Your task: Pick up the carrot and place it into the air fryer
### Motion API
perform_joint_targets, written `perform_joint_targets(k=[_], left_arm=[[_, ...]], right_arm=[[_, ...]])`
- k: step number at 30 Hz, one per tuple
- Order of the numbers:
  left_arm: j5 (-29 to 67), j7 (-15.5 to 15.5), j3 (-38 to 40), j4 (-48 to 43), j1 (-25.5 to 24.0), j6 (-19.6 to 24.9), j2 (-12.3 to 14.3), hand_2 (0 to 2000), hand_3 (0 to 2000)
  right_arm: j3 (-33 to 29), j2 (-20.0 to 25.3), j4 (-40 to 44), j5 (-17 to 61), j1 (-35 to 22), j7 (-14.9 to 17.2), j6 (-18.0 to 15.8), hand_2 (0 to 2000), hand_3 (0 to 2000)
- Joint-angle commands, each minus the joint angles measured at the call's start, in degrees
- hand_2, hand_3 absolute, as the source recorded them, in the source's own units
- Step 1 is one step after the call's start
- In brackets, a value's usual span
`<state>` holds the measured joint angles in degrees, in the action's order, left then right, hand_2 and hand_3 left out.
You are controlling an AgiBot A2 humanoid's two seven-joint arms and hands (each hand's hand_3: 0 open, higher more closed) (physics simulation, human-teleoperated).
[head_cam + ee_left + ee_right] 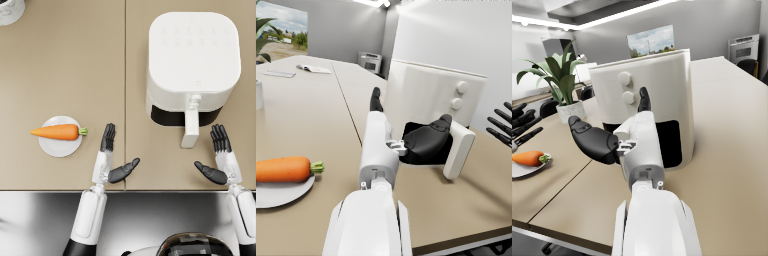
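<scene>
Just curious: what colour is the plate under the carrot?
White, a plain plate; clearest in the head view.

Left hand (111, 159) and right hand (220, 159) hover empty, fingers spread.

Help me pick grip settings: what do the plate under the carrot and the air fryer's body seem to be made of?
The plate looks like glazed ceramic: plain white, smooth, thin-rimmed, though melamine would look the same. The air fryer body appears to be matte white moulded plastic, with rounded corners and soft, even shading without sharp reflections. The carrot lies on the plate.
</scene>
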<state>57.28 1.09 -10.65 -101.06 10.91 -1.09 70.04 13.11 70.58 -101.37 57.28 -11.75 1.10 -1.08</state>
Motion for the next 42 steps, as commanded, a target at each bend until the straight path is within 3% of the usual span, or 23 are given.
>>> perform_joint_targets(k=[1,7,10,25,27,29,34,42], left_arm=[[2.51,-0.31,2.52,5.33,1.92,0.31,0.89,0,0],[17.83,-0.98,10.71,8.60,5.57,0.99,2.21,0,0],[25.53,-1.05,14.90,9.93,8.06,1.05,1.96,0,0],[64.27,-2.05,26.57,22.35,15.71,1.52,1.90,0,0],[69.46,-6.37,27.34,23.92,17.00,14.15,1.69,0,0],[74.67,-10.33,28.39,25.58,18.01,19.79,1.51,0,0],[87.70,-14.94,26.85,30.29,21.12,23.27,1.09,0,0],[108.61,-15.36,22.20,36.61,22.86,25.26,1.49,0,0]], right_arm=[[0.64,1.39,1.22,2.50,-2.12,-0.31,0.31,0,0],[0.34,3.16,3.97,17.83,-3.59,-0.99,0.98,0,0],[0.65,3.72,4.37,21.95,-3.79,-1.06,1.04,0,0],[-0.85,5.34,3.96,24.31,-2.87,-1.09,1.08,0,0],[-0.97,5.44,3.82,24.32,-2.53,-1.09,1.08,0,0],[-1.24,5.80,3.96,24.32,-2.77,-1.09,1.08,0,0],[-1.46,6.20,3.43,24.32,-2.29,-1.09,1.08,0,0],[-2.89,6.97,2.91,24.32,-1.93,-1.09,1.08,0,0]])
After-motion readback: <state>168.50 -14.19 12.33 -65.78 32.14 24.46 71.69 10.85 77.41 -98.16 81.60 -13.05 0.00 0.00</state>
